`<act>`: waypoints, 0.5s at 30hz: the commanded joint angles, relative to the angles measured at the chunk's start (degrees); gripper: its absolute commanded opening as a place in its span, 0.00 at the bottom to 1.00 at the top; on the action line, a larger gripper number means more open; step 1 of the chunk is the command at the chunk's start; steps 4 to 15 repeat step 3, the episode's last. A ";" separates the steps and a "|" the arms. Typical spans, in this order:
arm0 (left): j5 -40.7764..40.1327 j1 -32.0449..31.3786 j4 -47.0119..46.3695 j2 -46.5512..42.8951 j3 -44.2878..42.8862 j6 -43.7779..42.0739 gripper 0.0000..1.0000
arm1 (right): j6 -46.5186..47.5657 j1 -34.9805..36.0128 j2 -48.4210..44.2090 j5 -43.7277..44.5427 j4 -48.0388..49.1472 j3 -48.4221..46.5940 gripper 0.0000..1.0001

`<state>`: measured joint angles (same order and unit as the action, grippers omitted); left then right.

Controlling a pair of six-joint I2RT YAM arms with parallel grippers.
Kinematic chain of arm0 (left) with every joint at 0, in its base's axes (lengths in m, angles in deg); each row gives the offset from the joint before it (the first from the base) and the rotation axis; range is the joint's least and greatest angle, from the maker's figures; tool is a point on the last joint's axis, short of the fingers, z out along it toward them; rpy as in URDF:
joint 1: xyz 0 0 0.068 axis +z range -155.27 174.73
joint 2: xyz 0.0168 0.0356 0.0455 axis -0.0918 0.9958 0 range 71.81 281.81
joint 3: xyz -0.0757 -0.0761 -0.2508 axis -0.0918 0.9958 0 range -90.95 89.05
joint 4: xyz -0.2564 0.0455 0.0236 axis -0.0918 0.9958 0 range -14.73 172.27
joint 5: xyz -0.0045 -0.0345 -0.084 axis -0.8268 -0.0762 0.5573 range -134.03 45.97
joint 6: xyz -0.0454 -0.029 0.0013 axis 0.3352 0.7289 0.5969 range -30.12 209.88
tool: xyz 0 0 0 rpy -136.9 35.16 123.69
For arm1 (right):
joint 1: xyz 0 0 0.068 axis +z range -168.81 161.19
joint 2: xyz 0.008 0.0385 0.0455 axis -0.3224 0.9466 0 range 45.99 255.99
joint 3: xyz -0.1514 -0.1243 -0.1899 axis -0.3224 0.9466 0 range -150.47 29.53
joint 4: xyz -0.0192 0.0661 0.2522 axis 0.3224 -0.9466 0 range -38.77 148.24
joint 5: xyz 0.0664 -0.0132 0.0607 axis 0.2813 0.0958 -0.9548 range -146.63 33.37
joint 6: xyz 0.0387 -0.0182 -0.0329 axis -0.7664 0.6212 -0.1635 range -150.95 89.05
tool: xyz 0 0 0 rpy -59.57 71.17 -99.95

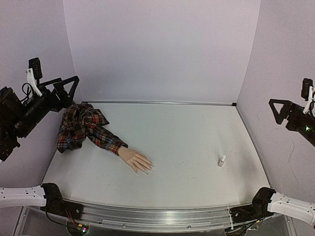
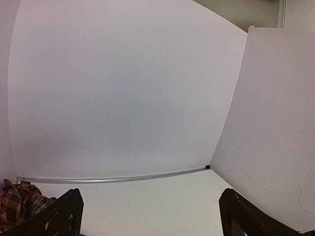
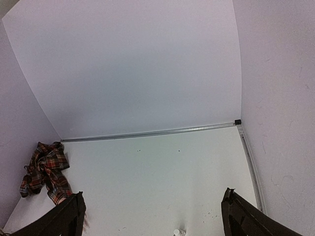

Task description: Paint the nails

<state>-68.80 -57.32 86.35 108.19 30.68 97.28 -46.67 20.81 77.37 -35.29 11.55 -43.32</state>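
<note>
Hovering high at either side, neither arm touches anything. The left claw (image 1: 68,92) hangs over the far-left corner of the table (image 1: 197,128), above the bunched sleeve (image 1: 81,125). Its jaws are spread wide and hold nothing, and its wrist view shows only wall and bare table between them. The right claw (image 1: 281,109) hangs off the right edge, equally wide and empty.

The hand (image 1: 134,158) lies flat, near and left of centre, with its fingers pointing to the near right. The nails (image 1: 147,167) are at those fingertips, too small to make out. The bottle (image 1: 222,160) stands upright, near and right, well apart from the hand.

I judge the job not yet begun: the step in hand is fetching the bottle, presumably the polish. The right claw is the closer one. It would need to come down and leftward, straddle the bottle squarely and close gently, since so small and narrow a thing looks easy to tip. The cap would then need the left claw.
</note>
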 commanded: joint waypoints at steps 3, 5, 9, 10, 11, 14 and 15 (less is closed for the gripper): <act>-1.15 0.02 0.69 -0.47 -3.71 -0.63 1.00 | 1.44 0.12 -4.91 0.01 3.22 0.97 0.98; -1.15 0.02 0.69 -0.47 -3.71 -0.63 1.00 | 1.44 0.12 -4.91 0.01 3.22 0.97 0.98; -1.15 0.02 0.69 -0.47 -3.71 -0.63 1.00 | 1.44 0.12 -4.91 0.01 3.22 0.97 0.98; -1.15 0.02 0.69 -0.47 -3.71 -0.63 1.00 | 1.44 0.12 -4.91 0.01 3.22 0.97 0.98; -1.15 0.02 0.69 -0.47 -3.71 -0.63 1.00 | 1.44 0.12 -4.91 0.01 3.22 0.97 0.98; -1.15 0.02 0.69 -0.47 -3.71 -0.63 1.00 | 1.44 0.12 -4.91 0.01 3.22 0.97 0.98; -1.15 0.02 0.69 -0.47 -3.71 -0.63 1.00 | 1.44 0.12 -4.91 0.01 3.22 0.97 0.98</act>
